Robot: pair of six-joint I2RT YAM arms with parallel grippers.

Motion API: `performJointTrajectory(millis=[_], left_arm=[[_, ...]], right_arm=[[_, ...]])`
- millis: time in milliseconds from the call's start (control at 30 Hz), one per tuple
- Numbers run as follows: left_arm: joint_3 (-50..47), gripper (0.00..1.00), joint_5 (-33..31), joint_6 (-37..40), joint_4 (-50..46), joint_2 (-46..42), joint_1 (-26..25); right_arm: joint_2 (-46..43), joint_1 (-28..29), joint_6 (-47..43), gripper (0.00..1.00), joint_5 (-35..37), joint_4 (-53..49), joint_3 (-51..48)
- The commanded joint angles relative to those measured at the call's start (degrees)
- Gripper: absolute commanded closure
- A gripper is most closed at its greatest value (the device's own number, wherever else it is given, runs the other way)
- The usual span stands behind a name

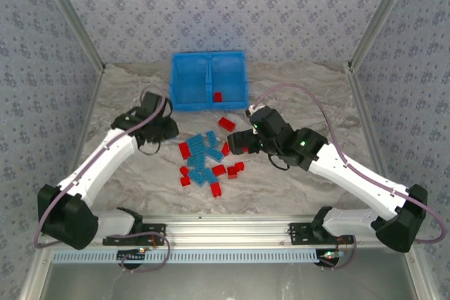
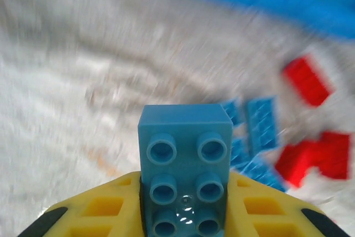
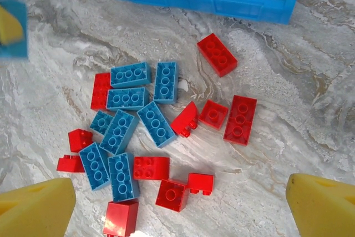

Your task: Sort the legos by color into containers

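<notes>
Left hand (image 2: pixel 186 210) is clamped on 1 light blue brick (image 2: pixel 186 142). The yellow pads (image 2: pixel 105 210) press its 2 long sides, the studs face the wrist camera, and the far end pokes out past the tips. From above, that hand sits by the near-left corner of the blue bin (image 1: pixel 184 79), just left of the pile (image 3: pixel 144 131) on the marbled worktop (image 1: pixel 295 89). Right hand (image 3: pixel 181 205) hangs over the pile with its fingers spread wide and nothing between them.

How will these handle? My read is light, rigid, glossy plastic. They won't crush, but a brick could twist or squirt out if pinched at a corner. Best hold is square across the 2 long flat sides, mid-length. Several blues lie touching each other, so an outlier looks easier, such as the lone red brick (image 3: pixel 217 54) lying apart on the bin side.

Now the count from the right wrist view. There are 8 light blue bricks on the worktop plus the 1 held, so 9. There are 11 red loose, a few tipped on edge, plus 1 red in the bin (image 1: pixel 218 96), so 12. That red sits in the right compartment of the 2, just by the divider (image 1: pixel 210 75). The left compartment looks bare. That makes 21 bricks by my tally.
</notes>
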Motion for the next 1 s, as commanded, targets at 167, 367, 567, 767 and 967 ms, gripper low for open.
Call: performJointTrajectory(millis=[167, 367, 567, 767, 967], left_arm=[[29.47, 0.82, -11.06, 9.52, -3.86, 22.37, -0.08], [51.72, 0.84, -13.24, 12.01, -5.96, 44.33, 1.73], [66.26, 0.84, -13.09, 15.02, -6.68, 60.8, 2.29], [71.07, 0.72, -11.1, 15.74, -4.59, 67.15, 2.74], [77.26, 0.56, -9.94, 13.92, -9.38, 66.79, 2.89]], right_arm=[[-1.76, 0.15, 3.01, 0.0, 3.71, -2.03, 1.06], [-2.75, 0.06, 4.08, 0.0, 3.94, -3.62, 0.78], [-3.56, -0.03, 4.26, 0.0, 4.34, -4.46, 0.19], [-3.47, -0.71, 3.74, 0.0, 4.06, -4.79, 0.23], [-2.95, -1.17, 3.58, 0.0, 3.68, -4.43, 0.62]])
